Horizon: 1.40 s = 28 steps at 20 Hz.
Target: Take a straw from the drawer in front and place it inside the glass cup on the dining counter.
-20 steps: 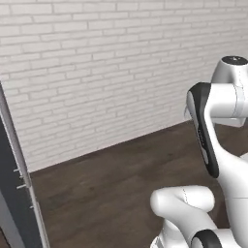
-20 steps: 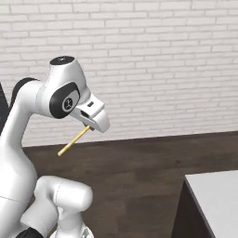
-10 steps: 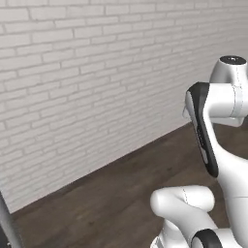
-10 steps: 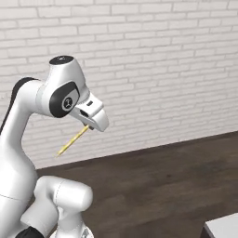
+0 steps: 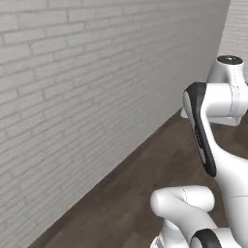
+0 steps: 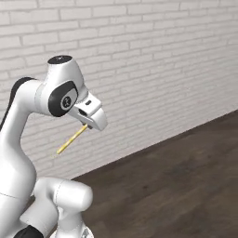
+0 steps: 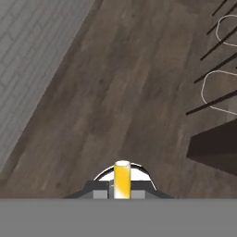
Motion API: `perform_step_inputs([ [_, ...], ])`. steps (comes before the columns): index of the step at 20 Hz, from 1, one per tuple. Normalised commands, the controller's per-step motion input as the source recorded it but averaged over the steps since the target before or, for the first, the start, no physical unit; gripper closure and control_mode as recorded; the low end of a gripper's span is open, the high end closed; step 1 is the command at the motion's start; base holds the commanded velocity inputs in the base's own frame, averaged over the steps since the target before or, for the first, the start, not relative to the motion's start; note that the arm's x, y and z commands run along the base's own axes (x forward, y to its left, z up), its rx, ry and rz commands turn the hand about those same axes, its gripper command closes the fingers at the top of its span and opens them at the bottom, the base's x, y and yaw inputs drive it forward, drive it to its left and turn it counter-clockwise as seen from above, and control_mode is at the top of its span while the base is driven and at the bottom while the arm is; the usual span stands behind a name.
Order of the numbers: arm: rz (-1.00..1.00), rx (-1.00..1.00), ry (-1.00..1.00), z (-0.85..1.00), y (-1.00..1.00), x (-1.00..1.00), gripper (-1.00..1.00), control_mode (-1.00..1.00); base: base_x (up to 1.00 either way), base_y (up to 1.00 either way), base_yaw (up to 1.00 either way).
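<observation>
Carrying the straw (image 6: 72,139) pinched in the clenched gripper (image 6: 86,125) — held high off the wood floor (image 6: 176,176) for transit, likely toward the cup.

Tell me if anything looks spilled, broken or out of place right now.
Nothing stands out. The gripper is shut on the straw, which sticks out at a downward slant, straight and whole. The dark wood floor below shows no spill, and the white brick wall looks undamaged.
</observation>
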Motion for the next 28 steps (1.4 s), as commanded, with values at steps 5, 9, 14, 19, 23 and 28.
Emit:
perform_step_inputs([
  [5, 0.00, 0.00, 0.00, 0.00, 0.00, 0.00, 1.00, 1.00, 0.85, 0.00, -0.57],
  [9, 0.00, 0.00, 0.00, 0.00, 0.00, 0.00, 1.00, 1.00, 0.77, 0.00, -0.60],
  [14, 0.00, 0.00, 0.00, 0.00, 0.00, 0.00, 1.00, 1.00, 0.81, 0.00, -0.59],
  [19, 0.00, 0.00, 0.00, 0.00, 0.00, 0.00, 1.00, 1.00, 0.86, 0.00, -0.57],
  [23, 0.00, 0.00, 0.00, 0.00, 0.00, 0.00, 1.00, 1.00, 0.91, 0.02, -0.55],
  [28, 0.00, 0.00, 0.00, 0.00, 0.00, 0.00, 1.00, 1.00, 0.90, 0.21, -0.56],
])
